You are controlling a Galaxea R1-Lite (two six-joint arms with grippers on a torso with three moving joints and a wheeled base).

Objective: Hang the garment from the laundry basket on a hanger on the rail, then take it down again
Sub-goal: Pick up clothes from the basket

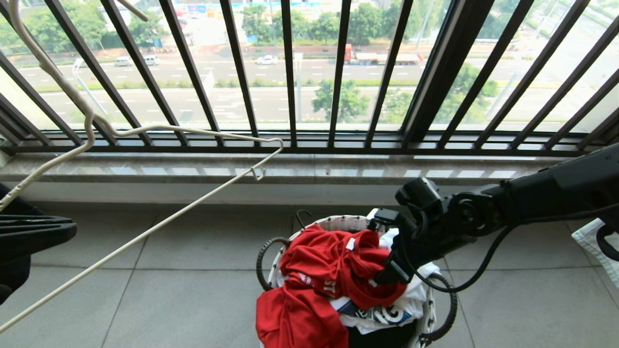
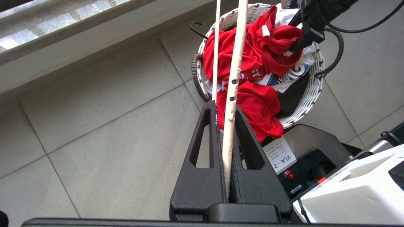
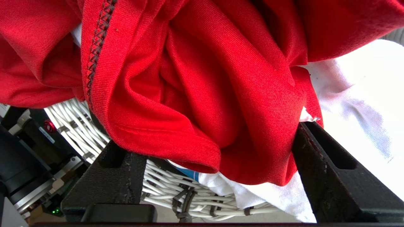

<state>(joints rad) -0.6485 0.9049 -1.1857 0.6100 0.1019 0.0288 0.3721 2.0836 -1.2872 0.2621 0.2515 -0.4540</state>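
Observation:
The red garment (image 1: pixel 329 270) lies crumpled on top of the small white laundry basket (image 1: pixel 338 223) on the floor, one part hanging over the near rim. My right gripper (image 1: pixel 382 275) reaches down into the basket, open, its fingers wide on either side of a thick red fold (image 3: pixel 202 78); one finger (image 3: pixel 315 157) touches the cloth. At the left, my left gripper (image 2: pixel 224 108) is shut on the thin cream hanger (image 1: pixel 159 128), which slants up across the window. The garment (image 2: pixel 252 63) and basket (image 2: pixel 312 94) also show past this gripper. The rail is out of view.
A dark barred window railing (image 1: pixel 290 72) and a stone sill (image 1: pixel 290 169) stand behind the basket. White printed cloth (image 1: pixel 387 314) lies under the red garment. Another white cloth (image 1: pixel 595 241) shows at the right edge. My own base (image 2: pixel 315 157) is close to the basket.

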